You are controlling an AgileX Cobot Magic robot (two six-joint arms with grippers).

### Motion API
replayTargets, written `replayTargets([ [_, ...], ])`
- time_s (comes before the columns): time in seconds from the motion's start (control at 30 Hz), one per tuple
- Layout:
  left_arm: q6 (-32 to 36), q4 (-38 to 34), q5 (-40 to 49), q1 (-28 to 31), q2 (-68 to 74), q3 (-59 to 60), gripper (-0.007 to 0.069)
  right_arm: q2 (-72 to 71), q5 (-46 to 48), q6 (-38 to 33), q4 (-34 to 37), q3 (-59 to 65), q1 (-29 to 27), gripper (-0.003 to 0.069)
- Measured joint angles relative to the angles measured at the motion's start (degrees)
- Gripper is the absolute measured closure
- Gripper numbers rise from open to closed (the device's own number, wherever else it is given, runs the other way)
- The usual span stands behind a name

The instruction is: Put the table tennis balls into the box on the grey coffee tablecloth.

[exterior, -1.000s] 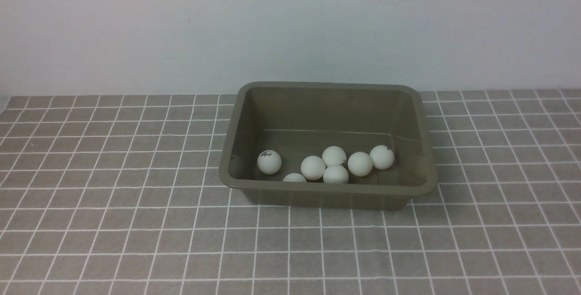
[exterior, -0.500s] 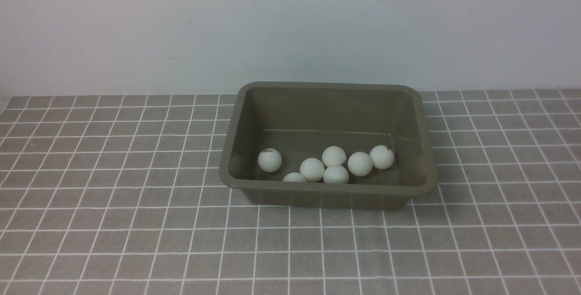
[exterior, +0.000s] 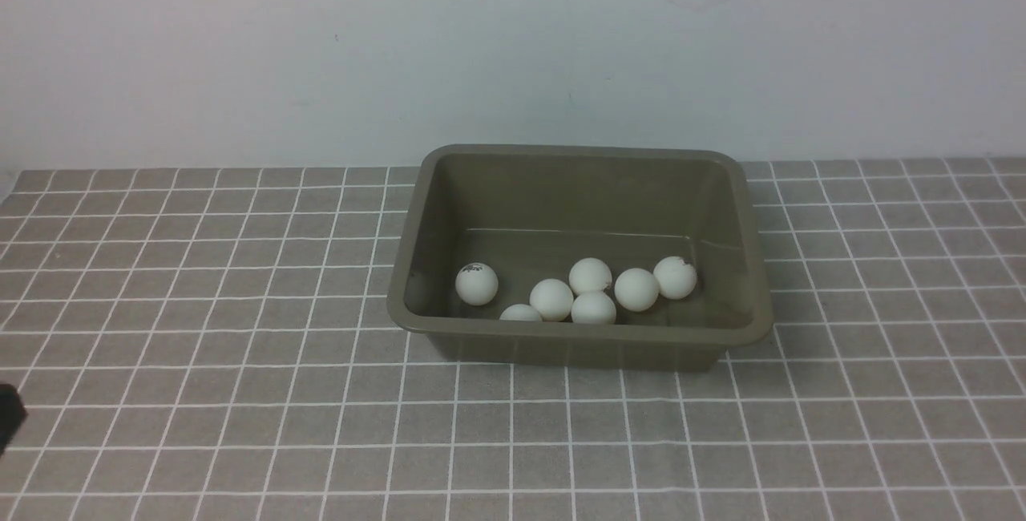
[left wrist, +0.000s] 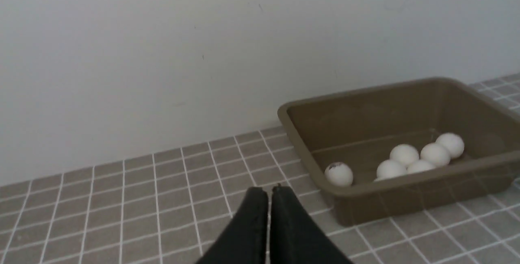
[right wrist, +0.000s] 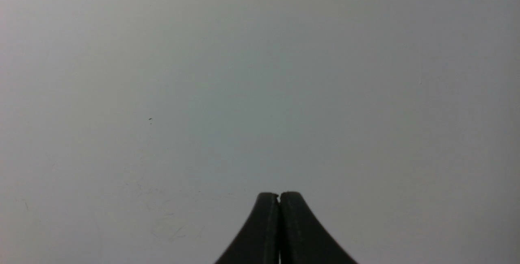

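All seven table tennis balls (exterior: 591, 276) sit in the box (exterior: 745, 208) right now — six plain to see in the front view, a 7th (exterior: 521, 313) peeking over the near rim. One logo ball (exterior: 476, 283) sits apart toward the robot's left; the rest bunch together, several touching, along the near wall. The box is on the grey coffee tablecloth (exterior: 200, 393), towards the back, near the wall. No ball shows on the cloth in any view, so I'd call the task done or as good as.

Left end effector (left wrist: 269, 189) — fingers pressed together w/ nothing between, hanging over the cloth on the robot's left, well apart from the box. In the front view only a dark sliver (exterior: 8, 417) shows at the left edge, probably part of that arm. Right end effector (right wrist: 279, 194) — also closed & empty, facing bare wall; no table in its view.

Handling, my read: these balls are v. light, hollow, stiff but dentable, smooth & round, so they'll squirt out of a hard pinch and roll at a nudge. Best hold: straddle the widest part, gentle squeeze, come from above. The clustered ones are awkward — the lone logo ball is the easiest pick. The box looks rigid w/ a glossy inside; the flared rim is where to grab it.
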Motion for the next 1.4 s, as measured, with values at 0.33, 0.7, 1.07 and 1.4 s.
replayTargets([
  [0.33, 4.52, -2.72, -5.51, 17.85, -8.17, 19.99, 0.0629, 0.0, 0.07, 0.0, 0.0, 0.0, 0.0, 0.0672],
  [0.7, 7.24, -3.93, -2.81, 17.95, -8.44, 20.93, 0.0629, -0.01, 0.11, 0.0, 0.0, 0.0, 0.0, 0.0672],
  [1.07, 7.24, -3.91, -2.81, 17.88, -8.44, 20.93, 0.0629, -0.01, 0.11, 0.0, 0.0, 0.0, 0.0, 0.0672],
  [1.4, 7.24, -3.91, -2.81, 17.81, -8.44, 20.93, 0.0629, -0.01, 0.2, 0.0, -0.21, 0.06, 0.0, 0.0672],
])
